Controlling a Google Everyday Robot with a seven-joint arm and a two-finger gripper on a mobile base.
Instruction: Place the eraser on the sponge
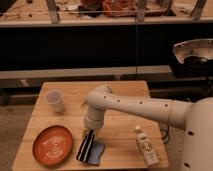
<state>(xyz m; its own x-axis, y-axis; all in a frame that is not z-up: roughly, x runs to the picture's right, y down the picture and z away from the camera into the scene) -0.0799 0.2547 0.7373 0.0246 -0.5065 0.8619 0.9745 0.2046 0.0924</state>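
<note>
The eraser point(85, 146), a black oblong block with pale stripes, is near the table's front edge, just right of the orange plate. Its right side touches or overlaps the blue sponge point(97, 152), which sticks out from beneath it to the right. My gripper point(89, 132) points down from the white arm, right at the eraser's far end. I cannot tell whether it still touches the eraser.
On the wooden table point(120, 131), an orange plate point(52, 144) lies at the front left and a clear plastic cup point(55, 101) stands at the back left. A white bottle point(146, 145) lies on its side at the front right. My white arm point(135, 106) reaches in from the right.
</note>
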